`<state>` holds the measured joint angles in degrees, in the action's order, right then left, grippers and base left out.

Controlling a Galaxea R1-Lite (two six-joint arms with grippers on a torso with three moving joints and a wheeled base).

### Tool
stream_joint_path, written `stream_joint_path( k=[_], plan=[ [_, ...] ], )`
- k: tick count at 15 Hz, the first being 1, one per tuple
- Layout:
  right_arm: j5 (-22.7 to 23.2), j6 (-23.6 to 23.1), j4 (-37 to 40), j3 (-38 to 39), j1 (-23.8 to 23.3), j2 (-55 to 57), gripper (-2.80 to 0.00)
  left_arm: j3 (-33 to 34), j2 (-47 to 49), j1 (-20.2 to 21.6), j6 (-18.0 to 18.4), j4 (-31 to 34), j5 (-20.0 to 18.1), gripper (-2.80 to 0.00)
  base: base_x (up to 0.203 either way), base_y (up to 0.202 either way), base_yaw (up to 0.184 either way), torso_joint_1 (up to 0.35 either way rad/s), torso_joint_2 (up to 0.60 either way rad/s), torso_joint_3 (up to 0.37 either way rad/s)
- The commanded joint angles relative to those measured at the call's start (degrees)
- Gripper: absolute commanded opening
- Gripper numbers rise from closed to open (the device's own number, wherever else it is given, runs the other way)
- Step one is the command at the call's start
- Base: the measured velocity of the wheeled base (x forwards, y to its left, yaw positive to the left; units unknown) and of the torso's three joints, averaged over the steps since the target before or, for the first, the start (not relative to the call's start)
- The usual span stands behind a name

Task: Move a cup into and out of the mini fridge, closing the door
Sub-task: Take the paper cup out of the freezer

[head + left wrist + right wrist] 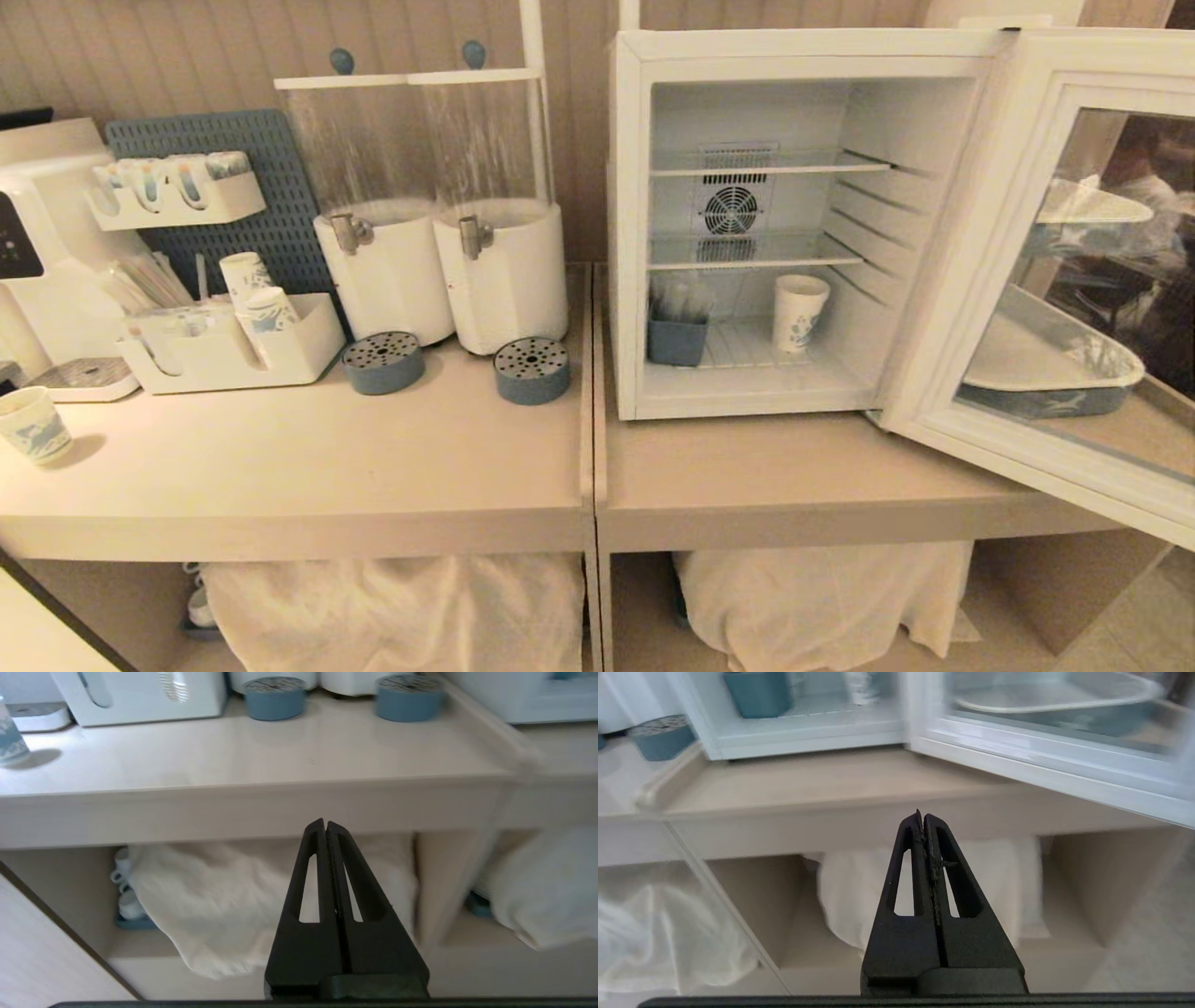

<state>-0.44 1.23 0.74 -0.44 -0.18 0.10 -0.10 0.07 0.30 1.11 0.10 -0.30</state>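
The mini fridge (631,233) stands on the right counter with its door (971,308) swung wide open to the right. Inside, on the bottom wire shelf, the tall white paper cup (800,313) stands upright. The right wrist view shows the fridge's lower edge (808,735), the door's lower frame (1017,765) and the cup's base (864,688). My left gripper (325,823) is shut and empty, low in front of the left counter's edge. Below the fridge counter's front edge, my right gripper (922,816) is also shut with nothing in it. Neither arm shows in the head view.
A blue bin (677,341) sits in the fridge left of the cup. On the left counter are two drink dispensers (504,280), blue drip pots (531,371), an organizer with stacked cups (280,359) and a short paper cup (33,425). White cloth bundles (401,607) fill the shelves below.
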Motion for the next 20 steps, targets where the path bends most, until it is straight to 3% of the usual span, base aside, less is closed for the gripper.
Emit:
stream_joint_path(
  k=[1, 8, 9, 12, 14, 16, 20],
  plan=[
    [0.0, 0.0, 0.0, 0.0, 0.0, 0.1, -2.80, 0.0, 0.0, 0.0, -0.1, 0.0, 0.0, -2.80, 0.189, 0.188, 0.000, -0.002, 0.00, -0.002],
    [-0.5, 0.0, -0.4, -2.4, 0.0, -0.1, -2.80, 0.1, 0.0, 0.0, -0.7, -0.1, 0.0, -2.80, 0.055, 0.059, 0.006, 0.000, 0.00, 0.001],
    [-1.2, 0.0, 0.4, -6.6, 0.0, 0.0, -2.80, 0.1, 0.0, 0.0, -0.8, -0.1, 0.0, -2.80, 0.000, 0.000, 0.000, 0.000, 0.00, 0.000],
    [-2.6, 0.1, 7.6, -29.3, 0.0, 5.4, -2.80, 0.1, 0.0, 0.0, -0.6, -0.1, 0.0, -2.80, 0.000, 0.000, 0.000, 0.000, 0.00, 0.000],
    [-3.2, 0.8, 9.1, -38.7, -0.1, 17.8, -2.80, 0.1, 0.0, 0.0, -0.8, -0.1, 0.0, -2.80, 0.000, 0.000, 0.000, 0.000, 0.00, 0.000],
    [-3.5, 1.3, 7.5, -42.1, -0.2, 33.7, -2.80, 0.1, 0.0, 0.0, -0.9, -0.2, 0.0, -2.80, 0.000, 0.000, 0.000, 0.000, 0.00, 0.000],
    [-3.5, 1.6, -8.2, -42.5, -0.2, 63.1, -2.80, 0.2, 0.0, 0.0, -0.9, -0.2, 0.0, -2.80, 0.000, 0.000, 0.000, 0.000, 0.00, 0.000]
  ],
)
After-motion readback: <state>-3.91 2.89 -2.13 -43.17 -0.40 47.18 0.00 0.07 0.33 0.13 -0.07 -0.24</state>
